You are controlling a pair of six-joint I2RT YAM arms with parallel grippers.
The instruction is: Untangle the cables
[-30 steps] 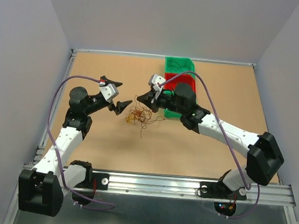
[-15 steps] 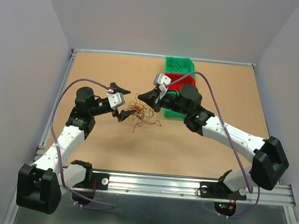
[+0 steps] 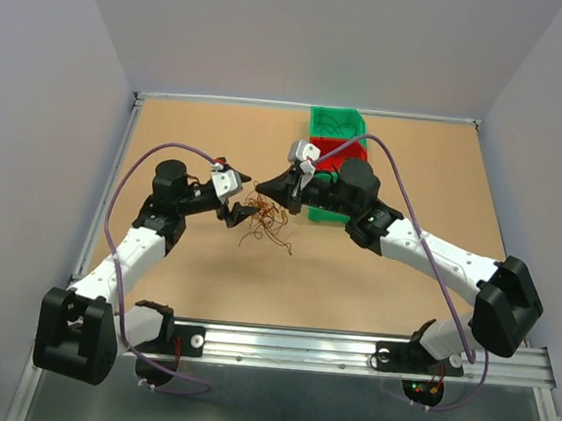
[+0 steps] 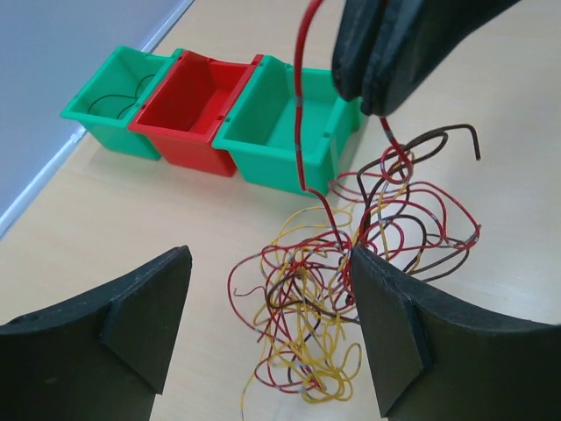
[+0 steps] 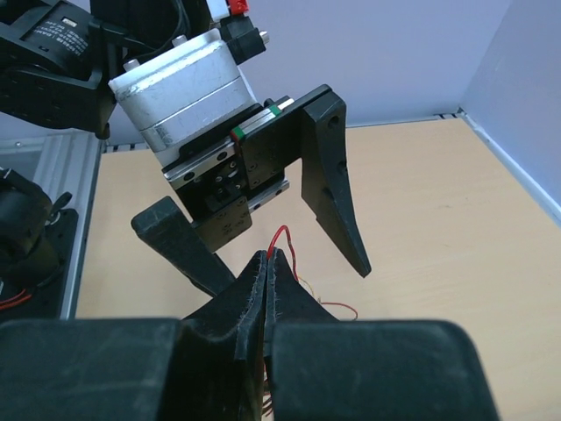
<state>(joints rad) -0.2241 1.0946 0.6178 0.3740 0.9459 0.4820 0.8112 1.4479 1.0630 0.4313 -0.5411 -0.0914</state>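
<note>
The cables (image 3: 264, 219) are a fist-sized tangle of thin red, yellow and dark brown wires hanging above the tan table, seen close in the left wrist view (image 4: 351, 272). My right gripper (image 3: 276, 182) is shut on a red wire (image 5: 282, 239) and holds it above the tangle; its closed fingers (image 4: 394, 53) show at the top of the left wrist view with the red wire hanging down. My left gripper (image 3: 237, 199) is open, its two black fingers (image 4: 140, 307) on either side of the tangle, well above the table.
A row of small bins stands behind the tangle: green (image 4: 114, 101), red (image 4: 197, 110) and green (image 4: 285, 123). They lie under the right arm in the top view (image 3: 339, 137). Table side rails run along both edges.
My left gripper has moved right, up to the tangle, and now straddles it. My right gripper has kept its hold on the red wire, lifted slightly.
</note>
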